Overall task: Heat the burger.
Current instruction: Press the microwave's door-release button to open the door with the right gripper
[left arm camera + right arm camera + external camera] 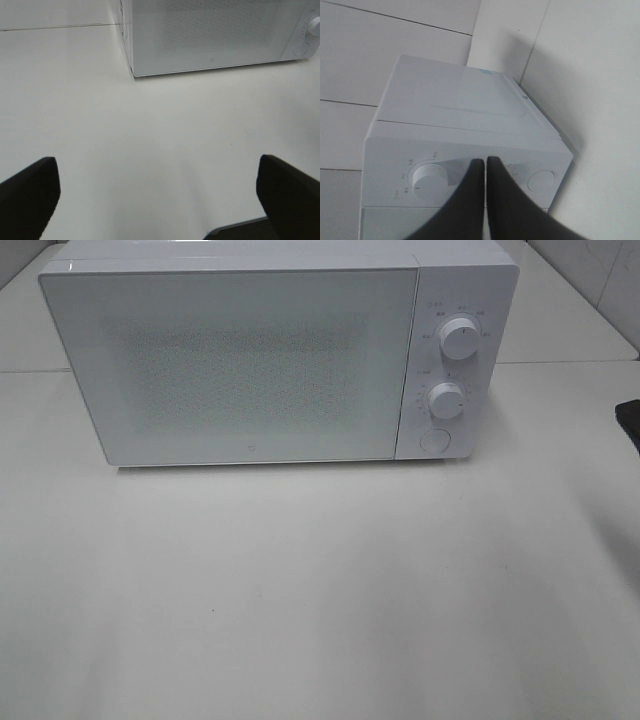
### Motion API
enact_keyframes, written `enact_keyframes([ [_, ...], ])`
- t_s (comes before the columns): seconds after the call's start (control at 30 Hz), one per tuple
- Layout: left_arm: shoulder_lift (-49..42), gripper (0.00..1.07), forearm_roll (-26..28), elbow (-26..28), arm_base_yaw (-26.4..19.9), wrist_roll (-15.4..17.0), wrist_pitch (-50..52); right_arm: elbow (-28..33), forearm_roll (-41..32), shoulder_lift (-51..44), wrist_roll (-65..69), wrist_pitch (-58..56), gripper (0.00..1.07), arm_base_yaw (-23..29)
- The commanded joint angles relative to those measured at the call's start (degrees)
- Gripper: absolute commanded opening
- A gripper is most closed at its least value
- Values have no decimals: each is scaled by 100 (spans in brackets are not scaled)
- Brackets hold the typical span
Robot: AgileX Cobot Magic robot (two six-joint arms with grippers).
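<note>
Far left: left claw [156,167] spread wide apart, holding nothing, low over the bare white table [150,125]. Black fingers [30,192] cut off at the edge of that view.

Ahead of it: big white microwave [240,360] with its door [230,365] shut. Burger not to be seen in any view. Cannot tell its place next to either claw, nor its looks. Door front milky, full of tiny dots, too cloudy to see through.

Right side of the microwave: top knob [458,340], lower knob [446,400], then a round button [433,440] under them.

Far right: right claw [485,162] pressed tight together, clamped on nothing. Seen from its own wrist, in front of the middle of the knob panel, hiding part of it. Seen from up high, only a dark bit [630,425] at the right edge, cut off, too small to make out.
</note>
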State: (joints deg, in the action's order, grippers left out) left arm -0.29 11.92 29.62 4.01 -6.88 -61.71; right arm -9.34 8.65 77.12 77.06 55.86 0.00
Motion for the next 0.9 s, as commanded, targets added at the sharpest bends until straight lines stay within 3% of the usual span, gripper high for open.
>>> enact_keyframes([
  [0.03,-74,100,6,0,-11,17,23,-11,-418,435,350,338,0,378],
  [0.13,-74,100,6,0,-11,17,23,-11,-613,533,350,407,0,561],
  [0.2,-74,100,6,0,-11,17,23,-11,-1392,831,350,521,0,1243],
  [0.4,-74,100,6,0,-11,17,23,-109,-2286,1318,395,533,0,2131],
  [0.67,-74,100,6,0,-11,17,23,-561,-2722,1776,510,304,0,2687],
  [0.9,-74,100,6,0,-11,17,23,-1066,-2934,1977,521,-315,0,2836],
])
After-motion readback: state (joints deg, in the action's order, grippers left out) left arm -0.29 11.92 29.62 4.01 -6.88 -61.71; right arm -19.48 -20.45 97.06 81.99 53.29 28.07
